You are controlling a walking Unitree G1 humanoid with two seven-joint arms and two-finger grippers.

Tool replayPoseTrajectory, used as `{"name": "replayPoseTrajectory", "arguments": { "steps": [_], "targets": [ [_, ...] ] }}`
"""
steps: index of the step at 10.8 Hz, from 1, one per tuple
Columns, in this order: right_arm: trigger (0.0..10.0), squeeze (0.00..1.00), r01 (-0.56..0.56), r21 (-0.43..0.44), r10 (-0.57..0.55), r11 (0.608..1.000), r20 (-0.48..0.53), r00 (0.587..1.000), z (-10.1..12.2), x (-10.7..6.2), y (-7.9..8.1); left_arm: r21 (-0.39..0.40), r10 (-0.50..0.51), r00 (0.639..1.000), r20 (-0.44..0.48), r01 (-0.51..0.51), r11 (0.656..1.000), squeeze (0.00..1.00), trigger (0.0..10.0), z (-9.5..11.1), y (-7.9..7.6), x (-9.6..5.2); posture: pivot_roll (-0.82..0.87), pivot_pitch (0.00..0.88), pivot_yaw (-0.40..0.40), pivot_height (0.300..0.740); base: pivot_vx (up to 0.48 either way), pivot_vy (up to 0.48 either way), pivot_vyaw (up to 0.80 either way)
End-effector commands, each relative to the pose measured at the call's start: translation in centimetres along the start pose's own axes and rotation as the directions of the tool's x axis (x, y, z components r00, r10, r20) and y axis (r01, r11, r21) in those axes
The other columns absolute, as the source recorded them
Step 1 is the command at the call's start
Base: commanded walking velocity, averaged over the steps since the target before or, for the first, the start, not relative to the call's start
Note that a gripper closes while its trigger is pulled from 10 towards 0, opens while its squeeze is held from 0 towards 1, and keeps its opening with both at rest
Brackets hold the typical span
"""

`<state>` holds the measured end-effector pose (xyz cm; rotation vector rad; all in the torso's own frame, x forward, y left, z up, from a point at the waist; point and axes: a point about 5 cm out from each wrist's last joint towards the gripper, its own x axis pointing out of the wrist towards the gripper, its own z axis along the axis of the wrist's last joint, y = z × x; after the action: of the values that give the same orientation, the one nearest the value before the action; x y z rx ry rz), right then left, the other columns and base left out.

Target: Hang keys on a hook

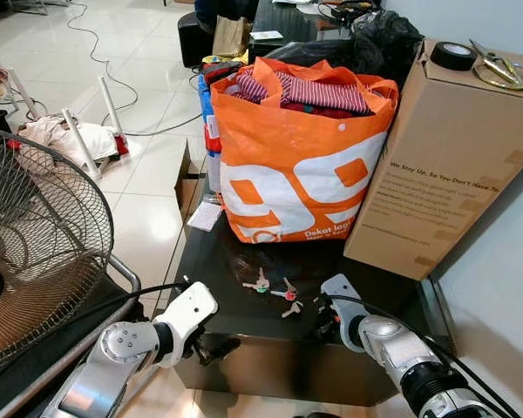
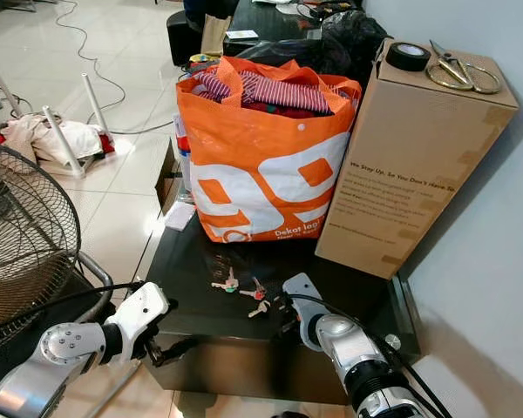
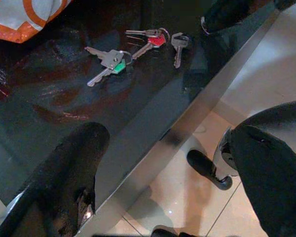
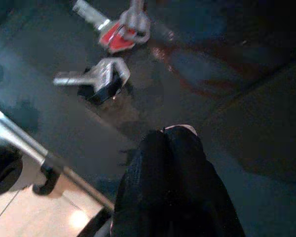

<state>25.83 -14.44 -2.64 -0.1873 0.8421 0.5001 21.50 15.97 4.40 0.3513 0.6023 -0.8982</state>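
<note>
Right hand (image 2: 283, 315) beside keys (image 2: 244, 290); box (image 2: 401, 165) reads "We Stay Up".

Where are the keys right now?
The keys lie on the dark table, near its front edge, just in front of the orange bag and beside the right gripper.

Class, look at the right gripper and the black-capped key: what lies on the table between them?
Nothing: in the right wrist view, bare dark table separates the right gripper from the black-capped key.
</note>
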Motion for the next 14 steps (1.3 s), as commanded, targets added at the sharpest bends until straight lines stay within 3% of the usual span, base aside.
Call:
{"name": "replayPoseTrajectory", "arguments": {
  "steps": [1, 2, 7, 8, 9, 10, 14],
  "targets": [
    [0.0, 0.0, 0.028, 0.013, -0.028, 1.0, 0.037, 0.999, 0.8, -0.1, -0.6, 0.034, -0.009, 1.0, 0.007, 0.009, 0.999, 0.26, 10.0, 0.6, 0.0, 0.1, 0.0, 0.0, -0.018, 0.74, 0.0, 0.0, 0.0],
    [0.0, 0.0, 0.053, 0.047, -0.057, 0.997, 0.089, 0.994, 1.7, -0.2, -0.9, 0.04, -0.01, 1.0, 0.007, 0.01, 0.999, 0.26, 10.0, 0.6, 0.0, 0.1, 0.0, 0.0, -0.018, 0.74, 0.0, 0.0, 0.0],
    [0.0, 0.0, 0.053, 0.043, -0.058, 0.998, 0.114, 0.992, 2.5, -0.3, -1.4, 0.045, -0.009, 1.0, 0.009, 0.009, 0.999, 0.26, 10.0, 0.7, 0.1, 0.1, 0.0, 0.0, -0.019, 0.74, 0.0, 0.0, 0.0],
    [0.9, 0.0, 0.039, 0.009, -0.04, 0.999, 0.085, 0.996, 2.1, -0.3, -1.4, 0.044, -0.009, 1.0, 0.008, 0.009, 0.999, 0.26, 10.0, 0.7, 0.1, 0.2, 0.0, 0.0, -0.019, 0.74, 0.0, 0.0, 0.0],
    [10.0, 0.53, 0.02, -0.036, -0.018, 0.999, 0.043, 0.999, 1.6, -0.4, -1.4, 0.043, -0.009, 1.0, 0.007, 0.009, 0.999, 0.26, 10.0, 0.7, 0.0, 0.2, 0.0, 0.0, -0.019, 0.74, 0.0, 0.0, 0.0],
    [10.0, 1.0, 0.003, -0.033, -0.001, 0.999, 0.038, 0.999, 1.4, -0.6, -1.6, 0.042, -0.011, 1.0, 0.006, 0.011, 0.999, 0.26, 10.0, 0.6, 0.0, 0.2, 0.0, 0.0, -0.022, 0.74, 0.0, 0.0, 0.0],
    [10.0, 1.0, -0.097, -0.116, 0.096, 0.989, -0.015, 0.995, 0.8, -1.1, -1.4, 0.045, -0.02, 1.0, 0.003, 0.02, 0.999, 0.26, 10.0, 0.6, -0.1, 0.3, 0.0, 0.0, -0.019, 0.74, 0.0, 0.0, 0.0]
  ]
}}
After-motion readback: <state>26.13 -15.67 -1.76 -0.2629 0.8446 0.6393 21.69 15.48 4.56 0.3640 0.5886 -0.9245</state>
